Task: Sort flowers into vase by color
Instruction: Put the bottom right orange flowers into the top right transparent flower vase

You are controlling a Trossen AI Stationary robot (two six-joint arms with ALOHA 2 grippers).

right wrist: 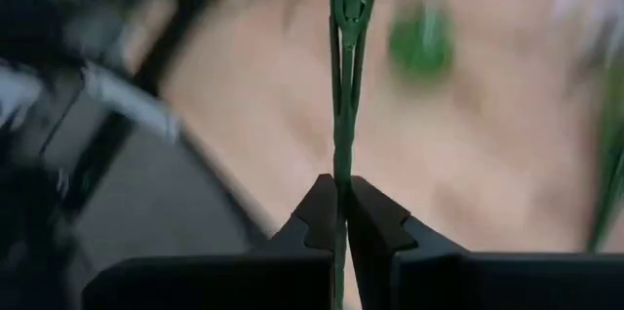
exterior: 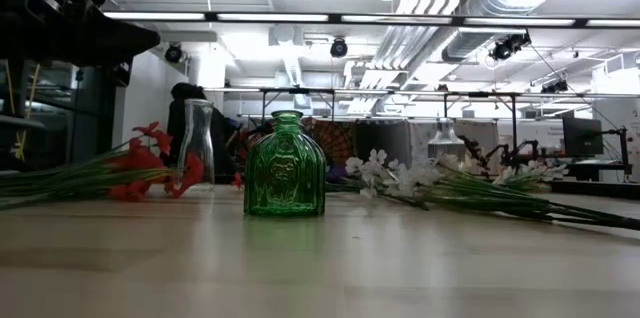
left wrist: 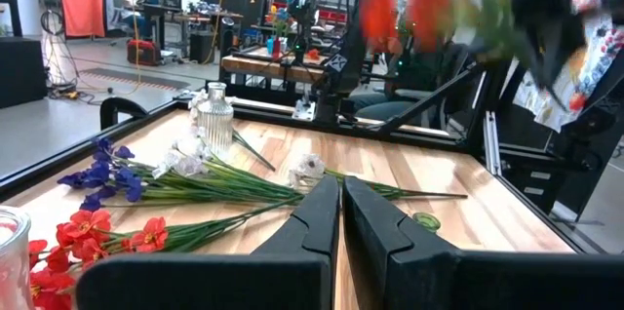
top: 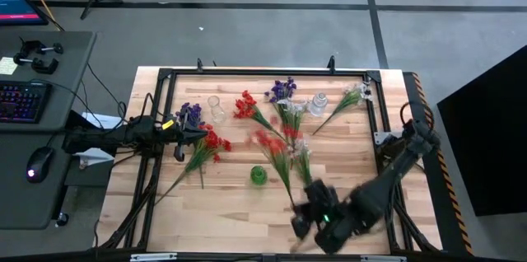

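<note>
a: which step is in hand?

b: transport. the right gripper (right wrist: 339,214), at 5 o'clock on the table (top: 222,212), has its fingers clenched on the stem of a red flower (top: 270,144); the blooms point toward 12 o'clock.

a: the left gripper?

b: left gripper (left wrist: 340,214) waits at 9 o'clock, fingers pressed together, grasping nothing. the other flowers (top: 288,109) lie across the 12 o'clock half.

a: next move?

b: judged: carry the stem over a vase, likely the green vase (top: 258,175) near centre, tip it upright, lower the stem end into the narrow neck, then release.
</note>
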